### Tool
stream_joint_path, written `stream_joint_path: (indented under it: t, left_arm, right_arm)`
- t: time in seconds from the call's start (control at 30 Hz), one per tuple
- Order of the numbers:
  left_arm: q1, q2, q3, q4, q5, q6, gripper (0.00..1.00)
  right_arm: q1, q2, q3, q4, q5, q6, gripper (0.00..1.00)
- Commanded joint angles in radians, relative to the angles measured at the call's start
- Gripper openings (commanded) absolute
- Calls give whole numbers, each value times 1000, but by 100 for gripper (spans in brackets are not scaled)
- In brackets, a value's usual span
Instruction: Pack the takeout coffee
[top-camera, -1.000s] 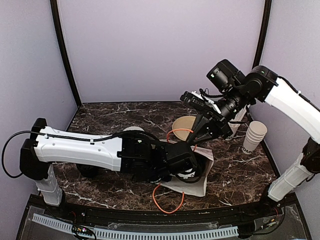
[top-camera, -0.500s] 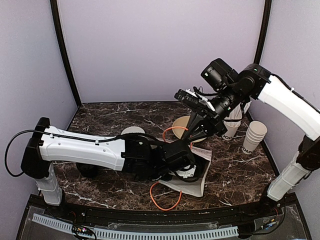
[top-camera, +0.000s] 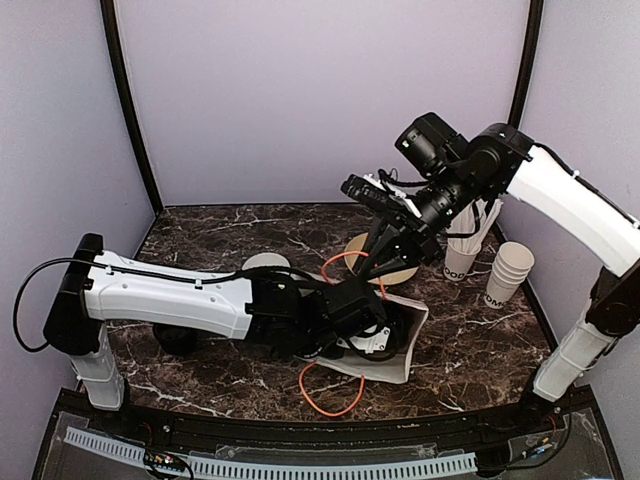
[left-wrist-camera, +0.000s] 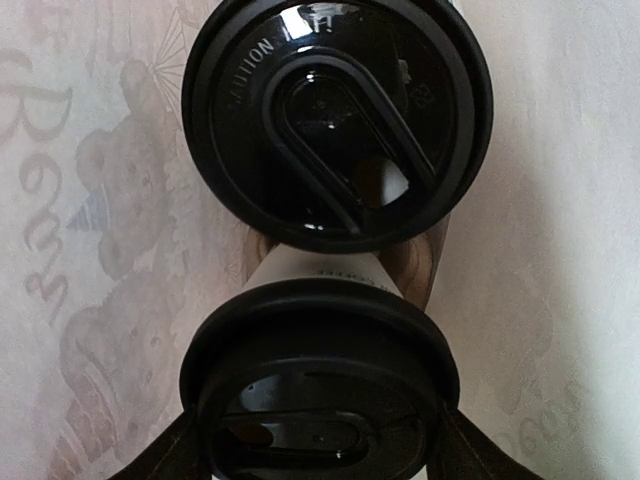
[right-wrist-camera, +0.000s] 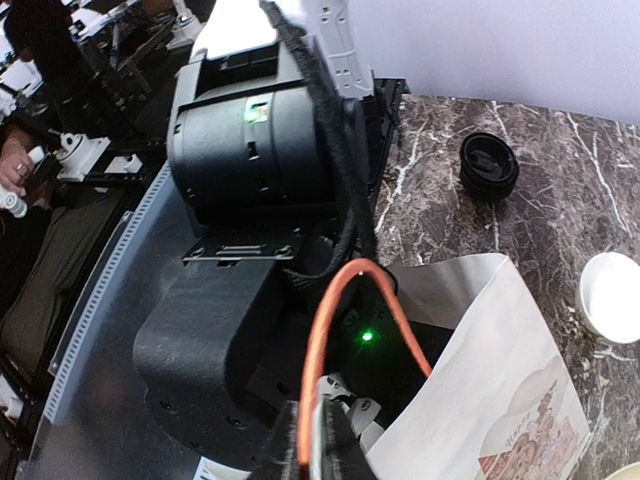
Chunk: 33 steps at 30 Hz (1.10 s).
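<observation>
L tool (left-wrist-camera: 316, 462) in bag (top-camera: 410, 357), arm low, clamps cup (left-wrist-camera: 320, 385); R tool (right-wrist-camera: 318, 446) holds handle (right-wrist-camera: 318, 350).

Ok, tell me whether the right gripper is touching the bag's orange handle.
Touching. The right wrist view shows the orange handle running down between the fingers of the right gripper, which are pinched on it.

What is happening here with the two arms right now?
The robot is packing takeout coffee into a paper bag. The right hand pinches the bag's orange handle, held up off the table. The left hand reaches inside the bag with one lidded cup between its fingers, right beside a second lidded cup.
</observation>
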Motion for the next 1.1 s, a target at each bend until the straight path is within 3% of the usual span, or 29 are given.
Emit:
stream_joint_path:
  t: [0.0,0.17,0.33,0.57,0.83,1.07]
  left_arm:
    - [42,15,-17,22,43,-6,44]
    - [57,30,1,1,71,-26,44]
    - [78,54,61,-82,134,-82,44]
    - [94,83,111,-107,128,-91,43]
    - [95,86,120,-101,106,-91,42]
    - [96,81,113,-92,87,-83,42]
  right_arm:
    - [9,10,70,-96,-27,-31,22]
    - [-84,32,166,-179,-9,-92,54]
    - [-286,16,197,-178,-31,-140,66]
    - [-461,-21,-55,253,130,126,65]
    - [-480,63,-249,454,181,175,63]
    - [-456,294,-229,558,310,251,47]
